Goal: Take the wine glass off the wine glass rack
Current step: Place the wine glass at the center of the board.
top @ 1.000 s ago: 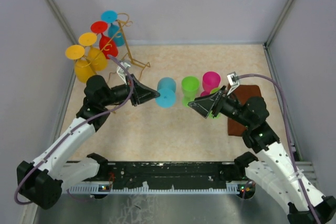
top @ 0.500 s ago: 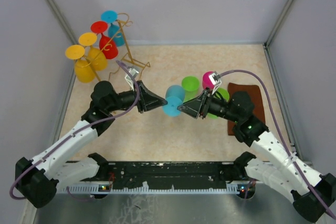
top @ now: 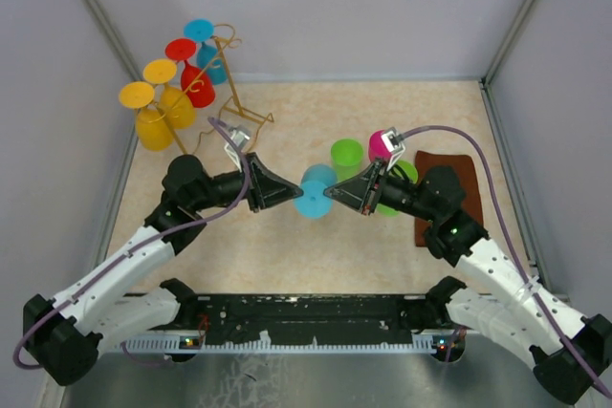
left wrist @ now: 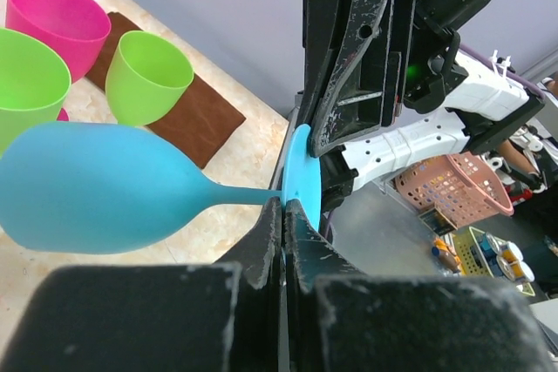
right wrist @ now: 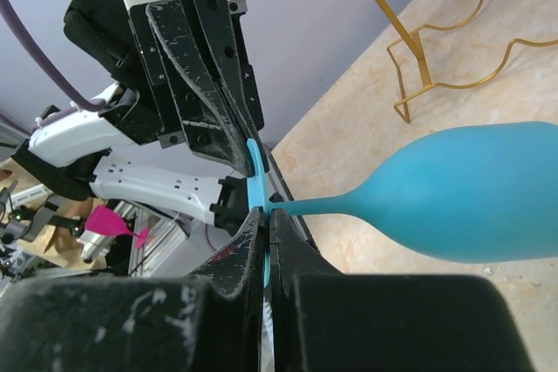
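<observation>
A light blue wine glass (top: 314,200) hangs on its side in mid-air over the table's middle, away from the wine glass rack (top: 229,74). My left gripper (top: 290,190) is shut on the rim of the glass's round foot (left wrist: 305,176). My right gripper (top: 330,193) is shut on the same foot (right wrist: 255,182) from the opposite side. The bowl (left wrist: 96,189) points toward the far side of the table. The golden wire rack stands at the back left with yellow (top: 153,126), red (top: 196,83) and blue (top: 206,45) glasses hanging on it.
Two green cups (top: 346,155) and a pink cup (top: 382,145) stand right of centre, next to a brown cloth (top: 445,193). The rack's wavy base (right wrist: 436,67) lies on the beige tabletop. Grey walls close in the back and sides.
My right gripper moved left to the glass and shut on its foot. My left gripper carried the glass slightly right and nearer, staying shut.
</observation>
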Motion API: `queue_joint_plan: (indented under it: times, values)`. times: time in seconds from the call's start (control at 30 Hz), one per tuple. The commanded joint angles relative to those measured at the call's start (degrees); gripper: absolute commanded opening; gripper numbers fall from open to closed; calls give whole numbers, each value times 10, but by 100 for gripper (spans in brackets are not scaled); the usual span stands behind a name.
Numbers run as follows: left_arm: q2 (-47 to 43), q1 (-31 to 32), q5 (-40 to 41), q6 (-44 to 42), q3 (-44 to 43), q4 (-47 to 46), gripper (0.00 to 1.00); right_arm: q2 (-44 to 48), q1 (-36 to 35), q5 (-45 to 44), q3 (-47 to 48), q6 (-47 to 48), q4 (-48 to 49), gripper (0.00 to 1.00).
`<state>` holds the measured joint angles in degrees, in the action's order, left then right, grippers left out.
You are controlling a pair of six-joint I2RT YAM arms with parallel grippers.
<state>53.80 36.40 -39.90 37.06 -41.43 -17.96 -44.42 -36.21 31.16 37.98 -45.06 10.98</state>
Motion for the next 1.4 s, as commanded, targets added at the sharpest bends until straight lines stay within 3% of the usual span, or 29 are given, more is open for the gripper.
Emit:
queue_joint_plan:
  times: [0.0,0.07,0.2,0.43,0.8,0.97,1.1,1.13,1.17,1.23,1.37]
  values:
    - [-12,11,5,7,9,-14,0,-4,-4,18,34,1,29,0]
    - [-13,12,5,10,12,-17,0,-6,-6,20,37,6,26,0]
    - [-18,13,-10,12,19,-15,22,-5,-9,18,45,21,21,0]
    - [-38,15,-34,41,51,-21,25,-5,-15,21,63,62,-1,0]
    - [-8,30,-44,85,61,-107,19,-12,-44,37,82,97,-5,0]
    - [10,42,-62,66,54,-103,0,-9,-48,32,86,112,-14,0]
    - [8,52,-74,31,59,-90,0,6,-48,2,87,136,-30,0]
    - [6,53,-75,14,59,-82,0,10,-48,-10,87,141,-35,5]
    - [1,55,-75,-1,61,-76,0,15,-48,-22,86,150,-41,16]
    - [-9,56,-81,-31,75,-82,0,25,-48,-58,88,164,-58,49]
    - [-38,56,-104,-73,118,-135,0,53,-48,-172,87,185,-101,74]
